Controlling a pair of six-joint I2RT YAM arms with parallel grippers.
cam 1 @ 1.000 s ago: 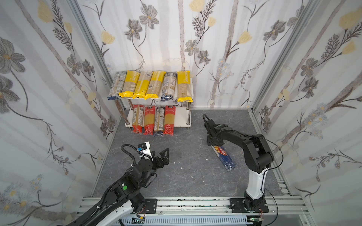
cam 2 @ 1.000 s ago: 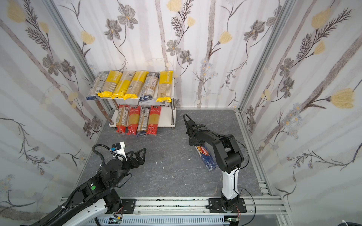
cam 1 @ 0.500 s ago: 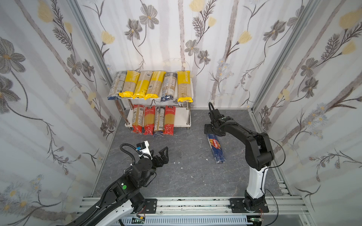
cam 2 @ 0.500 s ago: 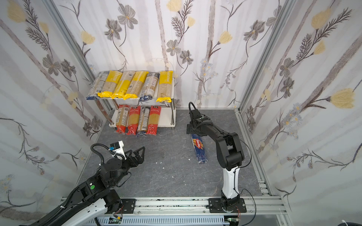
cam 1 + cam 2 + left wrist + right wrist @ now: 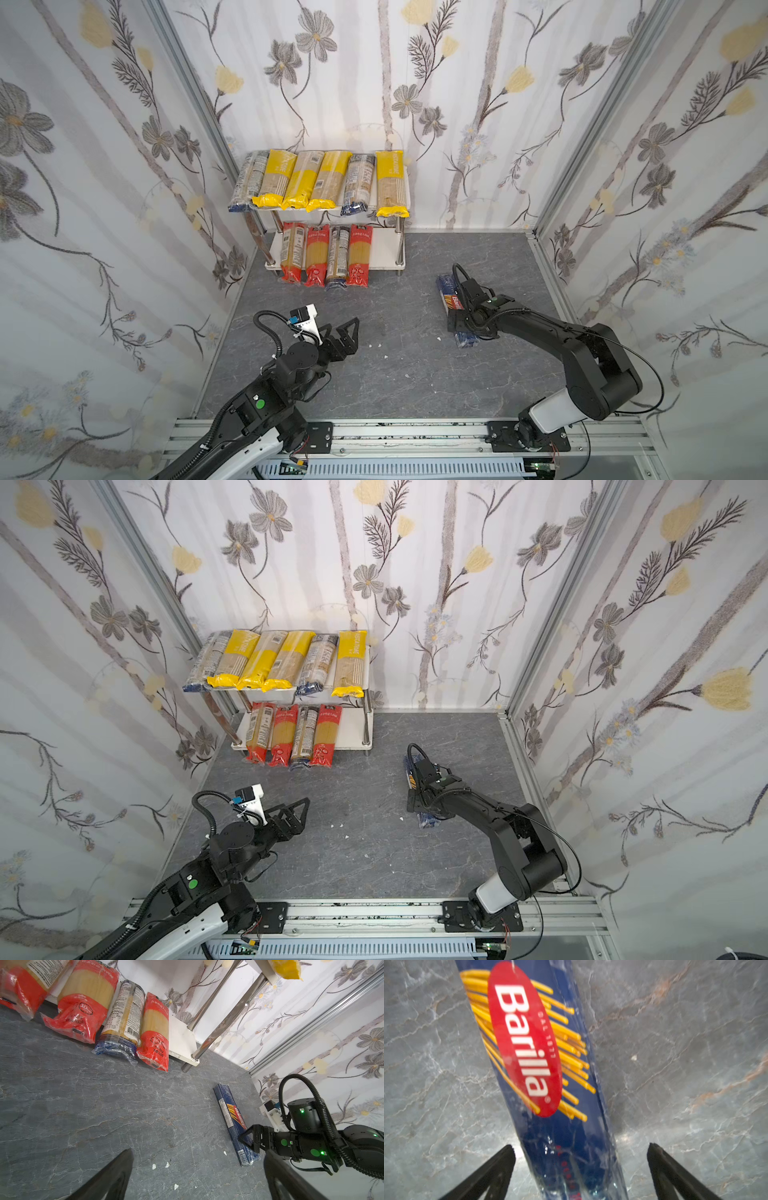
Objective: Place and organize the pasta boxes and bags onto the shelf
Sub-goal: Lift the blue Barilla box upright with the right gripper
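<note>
Seen from above in a top view, a metal rail is running across the bottom edge. At lower left of centre, the left gripper is hovering above the grey stone-look tabletop, its jaws spread wide with nothing between them. A few white crumbs are lying just to its right.

At right of centre, the right gripper is reaching down over a dark blue Barilla pack, which is lying flat on the tabletop. In the right wrist view, this gripper's jaws are standing wide on either side of the pack, with a gap showing at each side.

Farther back, at upper left of centre, the shelf is standing against the flowered wall. Four packs with red or blue ends are lying side by side on its lower board, leaving the right part bare. Six packs with yellow or blue ends are filling the upper board.
</note>
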